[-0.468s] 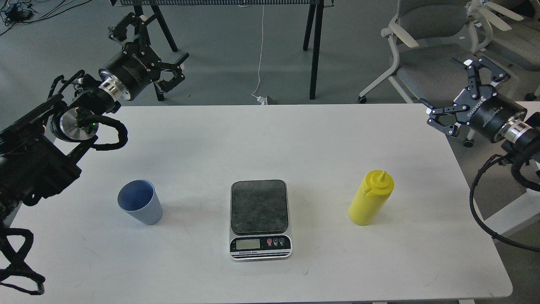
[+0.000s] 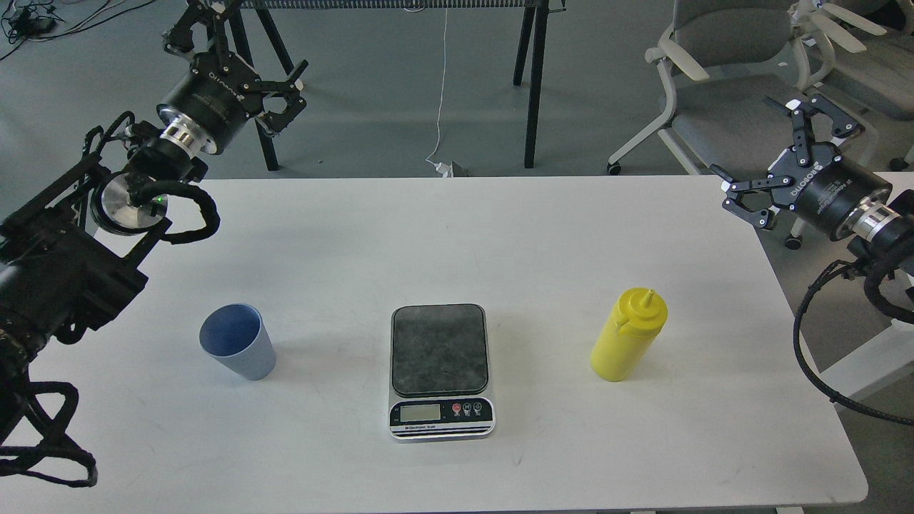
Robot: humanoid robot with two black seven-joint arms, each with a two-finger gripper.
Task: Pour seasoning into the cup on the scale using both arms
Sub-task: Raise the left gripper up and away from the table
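Observation:
The light-blue cup stands upright on the white table, left of the scale. The scale's dark plate is bare. The yellow seasoning bottle stands upright to the right of the scale. My left gripper is open and empty, raised beyond the table's far left corner, well away from the cup. My right gripper is open and empty, raised past the table's far right edge, above and behind the bottle.
Black stand legs rise behind the table. A grey office chair stands at the back right, near my right gripper. A white cable runs down to a plug on the floor.

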